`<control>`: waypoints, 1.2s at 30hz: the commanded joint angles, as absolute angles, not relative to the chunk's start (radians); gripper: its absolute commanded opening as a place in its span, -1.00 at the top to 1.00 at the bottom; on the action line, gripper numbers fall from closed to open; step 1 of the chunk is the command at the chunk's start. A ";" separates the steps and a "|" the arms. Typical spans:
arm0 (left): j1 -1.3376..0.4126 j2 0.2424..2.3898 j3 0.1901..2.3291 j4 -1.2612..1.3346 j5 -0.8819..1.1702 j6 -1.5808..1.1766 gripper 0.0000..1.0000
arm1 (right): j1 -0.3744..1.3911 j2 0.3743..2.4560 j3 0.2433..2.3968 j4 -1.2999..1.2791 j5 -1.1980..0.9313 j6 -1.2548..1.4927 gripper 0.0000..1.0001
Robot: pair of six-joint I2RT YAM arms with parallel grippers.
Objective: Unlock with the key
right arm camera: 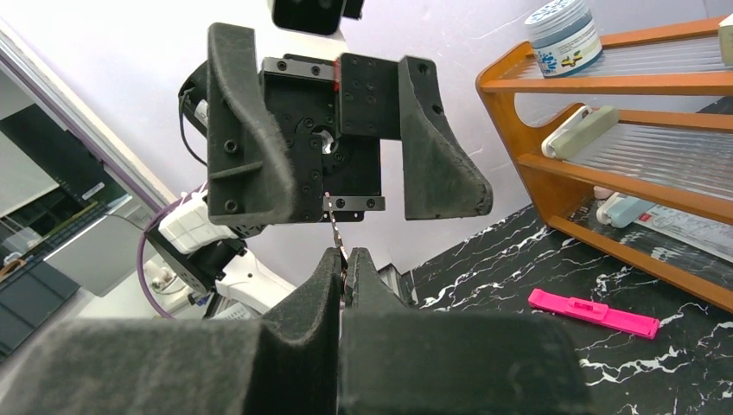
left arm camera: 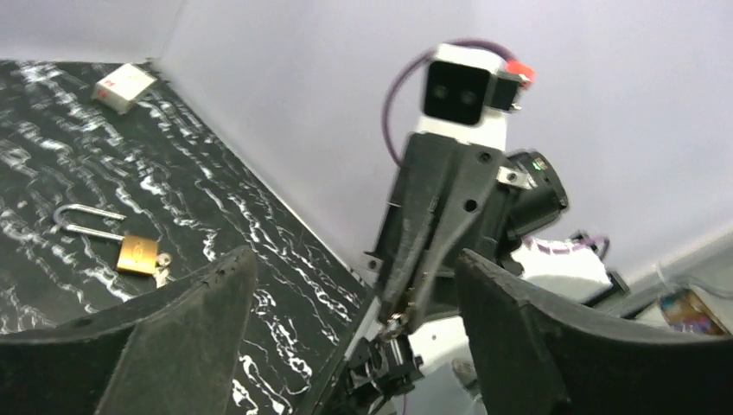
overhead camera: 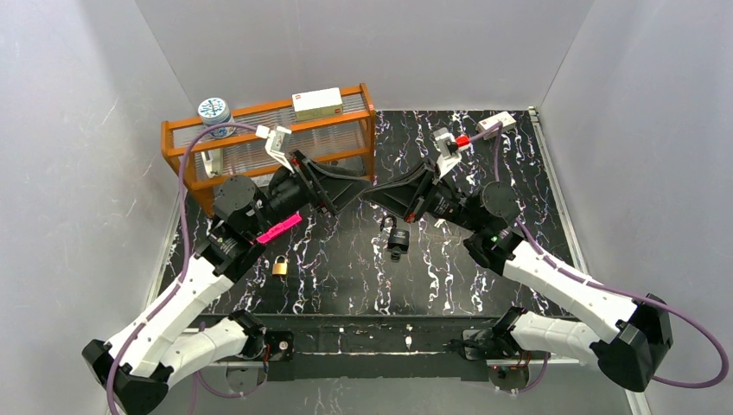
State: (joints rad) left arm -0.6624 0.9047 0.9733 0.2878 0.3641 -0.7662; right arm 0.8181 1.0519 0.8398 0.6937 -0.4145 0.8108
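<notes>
- Gripping thin key point(right arm camera: 335, 232) in clenched right pincer point(right arm camera: 347, 259), raised above table point(overhead camera: 346, 290).
- Facing it with left pincer point(left arm camera: 354, 272) released, holding nothing.
- Spotting brass padlock point(left arm camera: 138, 252) flat on table, well apart.
- Best: steady padlock with left pincer, line key with keyway, push straight, twist gently.

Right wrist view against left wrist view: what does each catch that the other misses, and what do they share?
Only the right wrist: the wooden rack, a pink tool and a jar on the rack. Only the left wrist: a brass padlock and a white box. Both: the black marbled table, the open left gripper, and the right gripper shut on the key.
</notes>
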 commanded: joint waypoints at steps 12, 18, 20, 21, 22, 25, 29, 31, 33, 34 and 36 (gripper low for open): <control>-0.660 0.775 1.016 -0.691 -0.775 -0.951 -0.96 | 0.815 0.900 0.811 0.288 -0.071 0.707 0.97; -0.660 0.894 0.886 -0.828 -0.693 -0.966 -0.96 | 0.814 0.878 0.776 0.168 -0.011 0.715 0.97; -0.658 0.964 0.853 -0.832 -0.648 -0.982 -0.96 | 0.815 0.879 0.765 0.151 -0.012 0.727 0.97; -0.656 0.989 0.842 -0.833 -0.634 -0.990 -0.96 | 0.815 0.880 0.759 0.143 -0.013 0.731 0.97; -0.654 1.012 0.832 -0.831 -0.622 -0.998 -0.96 | 0.814 0.879 0.757 0.140 -0.014 0.733 0.97; -0.640 1.062 0.796 -0.803 -0.579 -1.002 -0.96 | 0.815 0.889 0.750 0.129 -0.014 0.735 0.97; -0.613 1.108 0.756 -0.788 -0.550 -1.010 -0.96 | 0.814 0.911 0.736 0.168 -0.115 0.705 0.97; -0.594 1.116 0.734 -0.788 -0.555 -1.017 -0.96 | 0.814 0.903 0.708 0.248 -0.231 0.689 0.97; -0.570 1.118 0.709 -0.757 -0.542 -1.005 -0.96 | 0.814 0.888 0.676 0.336 -0.303 0.683 0.97; -0.559 1.118 0.696 -0.739 -0.529 -0.996 -0.96 | 0.814 0.881 0.667 0.369 -0.328 0.680 0.97; -0.538 1.120 0.675 -0.709 -0.509 -0.989 -0.96 | 0.814 0.876 0.667 0.397 -0.368 0.672 0.97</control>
